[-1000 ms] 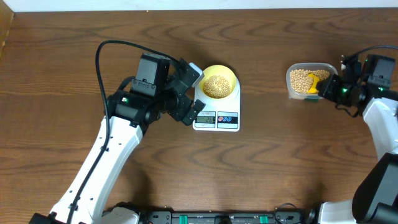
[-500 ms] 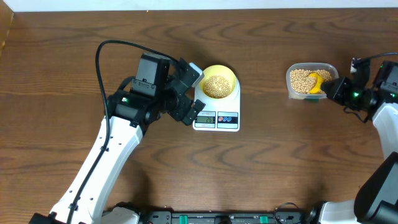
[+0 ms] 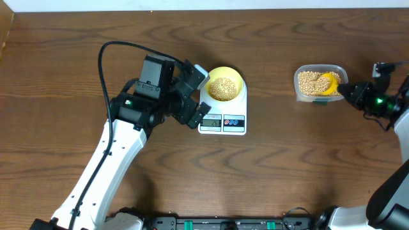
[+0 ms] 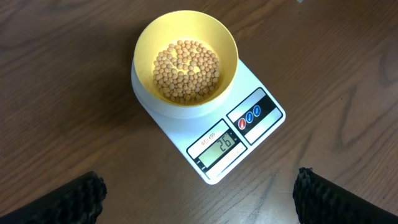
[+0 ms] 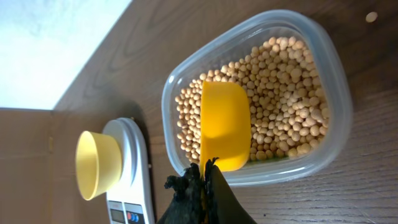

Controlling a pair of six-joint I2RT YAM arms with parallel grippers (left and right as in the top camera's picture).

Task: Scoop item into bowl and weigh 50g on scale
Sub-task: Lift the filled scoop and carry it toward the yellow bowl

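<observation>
The pale yellow bowl (image 3: 237,76) (image 4: 186,23) stands on the white scale (image 3: 234,122) (image 4: 264,127), with a layer of tan beans (image 4: 186,70) in it. The scale's display (image 4: 221,146) reads 26. My left gripper (image 3: 203,96) (image 4: 199,200) hovers at the scale's left edge, open and holding nothing. To the right, my right gripper (image 3: 347,92) (image 5: 206,180) is shut on the handle of a yellow scoop (image 3: 328,82) (image 5: 224,127). The scoop's cup holds beans and lies over the beans (image 5: 286,93) in the clear tub (image 3: 319,66) (image 5: 341,87).
Bare brown wood surrounds the scale and the tub. The table's far edge (image 3: 204,11) runs along the top, against a white floor. One stray bean (image 5: 371,17) lies on the table beyond the tub.
My right arm has drawn back to the right, pulling the scoop toward the tub's right side. The left arm, bowl and scale are unchanged.
</observation>
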